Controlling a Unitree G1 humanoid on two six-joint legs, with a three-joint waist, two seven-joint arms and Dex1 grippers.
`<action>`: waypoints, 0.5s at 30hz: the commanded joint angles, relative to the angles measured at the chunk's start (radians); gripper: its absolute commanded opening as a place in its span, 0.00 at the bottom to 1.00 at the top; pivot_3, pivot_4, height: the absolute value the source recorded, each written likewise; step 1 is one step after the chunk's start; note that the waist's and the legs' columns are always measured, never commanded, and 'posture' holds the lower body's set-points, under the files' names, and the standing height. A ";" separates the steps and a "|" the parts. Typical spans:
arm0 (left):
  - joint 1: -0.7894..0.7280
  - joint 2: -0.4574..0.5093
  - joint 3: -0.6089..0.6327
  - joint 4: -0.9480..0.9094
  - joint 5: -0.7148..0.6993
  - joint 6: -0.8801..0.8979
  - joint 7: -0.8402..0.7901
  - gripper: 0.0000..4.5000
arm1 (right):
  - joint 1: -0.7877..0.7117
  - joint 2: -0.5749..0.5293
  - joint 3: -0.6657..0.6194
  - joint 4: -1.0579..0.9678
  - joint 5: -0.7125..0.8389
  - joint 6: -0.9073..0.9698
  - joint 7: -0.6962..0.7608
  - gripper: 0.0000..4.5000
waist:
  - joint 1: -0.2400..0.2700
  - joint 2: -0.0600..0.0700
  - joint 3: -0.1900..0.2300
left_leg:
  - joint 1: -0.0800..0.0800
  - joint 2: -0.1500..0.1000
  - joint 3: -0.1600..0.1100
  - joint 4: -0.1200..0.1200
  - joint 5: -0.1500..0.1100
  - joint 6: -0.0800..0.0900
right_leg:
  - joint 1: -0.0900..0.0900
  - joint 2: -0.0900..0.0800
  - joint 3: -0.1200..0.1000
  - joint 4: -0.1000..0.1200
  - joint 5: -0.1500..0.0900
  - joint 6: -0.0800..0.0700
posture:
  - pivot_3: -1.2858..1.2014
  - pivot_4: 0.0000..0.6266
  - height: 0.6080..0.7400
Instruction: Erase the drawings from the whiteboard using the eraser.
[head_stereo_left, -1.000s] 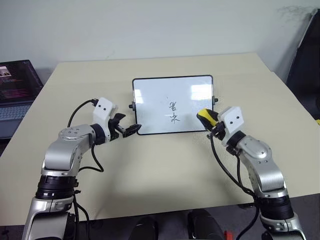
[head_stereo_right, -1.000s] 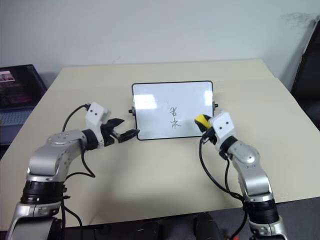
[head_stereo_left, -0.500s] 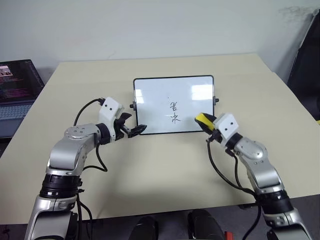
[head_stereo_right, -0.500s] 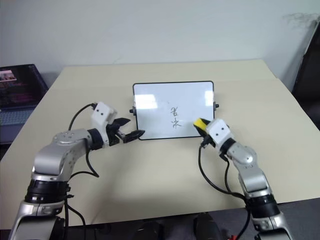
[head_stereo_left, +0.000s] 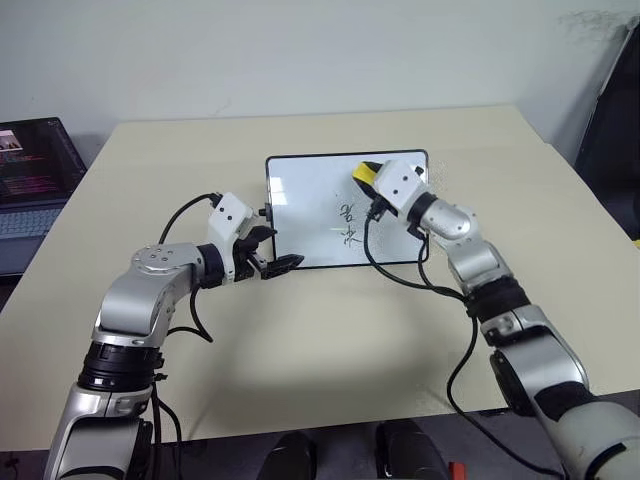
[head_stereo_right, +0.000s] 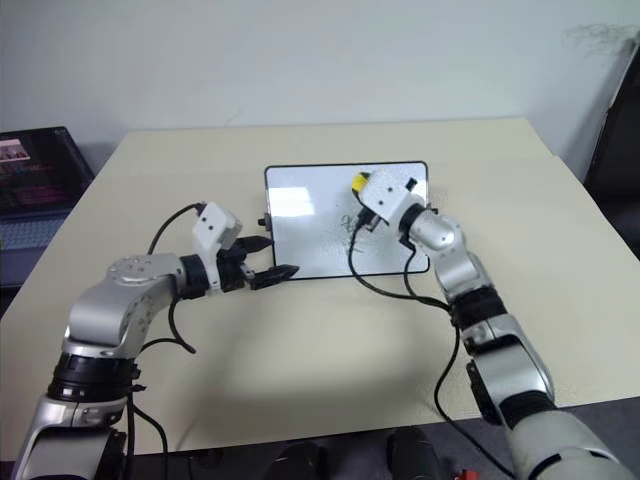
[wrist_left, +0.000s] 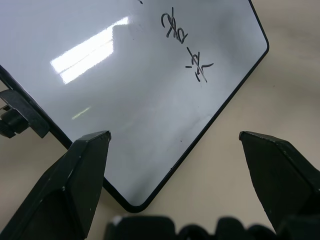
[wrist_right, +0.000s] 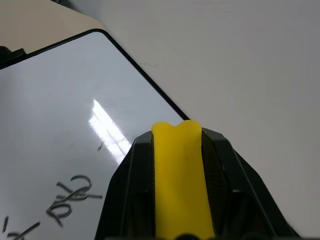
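While right tool (head_stereo_left: 366, 176) grips eraser (wrist_right: 181, 180) | left tool (wrist_left: 175, 145) agape | beige table (head_stereo_left: 330, 330), white wall (head_stereo_left: 300, 50)

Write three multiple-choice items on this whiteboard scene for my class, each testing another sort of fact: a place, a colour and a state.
1. Where is the right gripper?
A. Over the whiteboard
B. Above the laptop
C. Flat on the bare table beside the board

2. What colour is the eraser?
A. Red
B. Yellow
C. Blue

3. How do the drawings stand?
A. Wiped away completely
C. Covered by a sheet of paper
B. Still written on the board

Answers:
1. A: in the head views the right arm reaches in over the board's upper middle.
2. B: the right wrist view shows a yellow block clamped between the black fingers.
3. B: the left wrist view shows the black strokes whole on the white surface, with the left gripper open at the board's near corner.
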 joint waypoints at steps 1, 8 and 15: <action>-0.035 0.007 0.012 -0.016 -0.003 -0.025 0.002 1.00 | -0.067 0.030 0.003 0.110 -0.014 -0.085 -0.023 0.21 | 0.000 0.000 0.000 | 0.000 0.000 0.000 0.000 0.000 0.000 | 0.000 0.000 0.000 0.000 0.000 0.000 | 0.52 0.24 1.00; -0.039 0.007 0.010 -0.013 -0.004 -0.027 0.002 1.00 | -0.129 0.087 0.013 0.299 -0.039 -0.131 -0.027 0.21 | -0.006 0.000 0.000 | 0.000 0.000 0.000 0.000 0.000 0.000 | 0.000 0.000 0.000 0.000 0.000 0.000 | 0.52 0.24 1.00; -0.052 0.013 0.023 0.019 0.007 -0.031 0.017 1.00 | -0.101 0.094 0.034 0.399 -0.064 -0.119 0.038 0.21 | -0.023 0.000 0.000 | 0.002 0.000 0.000 0.001 0.000 0.000 | 0.001 0.000 0.000 0.002 0.000 0.000 | 0.52 0.24 1.00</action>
